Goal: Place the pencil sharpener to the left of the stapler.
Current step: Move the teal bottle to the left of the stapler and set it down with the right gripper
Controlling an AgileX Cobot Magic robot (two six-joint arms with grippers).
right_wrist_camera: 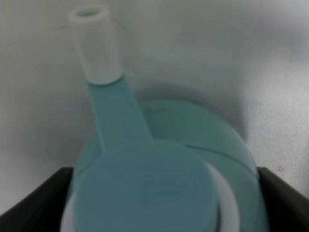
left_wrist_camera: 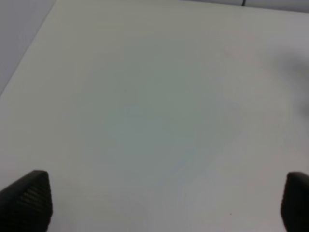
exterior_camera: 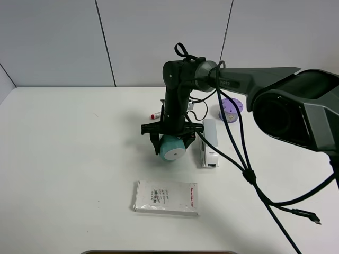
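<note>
Teal barrel-shaped plastic pencil sharpener with a white end face is pinched between the right gripper's black fingers near the white bench's middle, just left of the long light-grey stapler. Left gripper is spread wide over the bench. Flat white rectangular box lies toward the front edge, closed, contents not visible.

Bright, even, diffuse light; faint soft shadows. Both wrist views blurred, pencil sharpener out of focus.

- Pencil sharpener: smooth teal plastic, slightly glossy.
- Bench: smooth, matt white surface.
- Left fingers: black, finely woven, matt texture.
</note>
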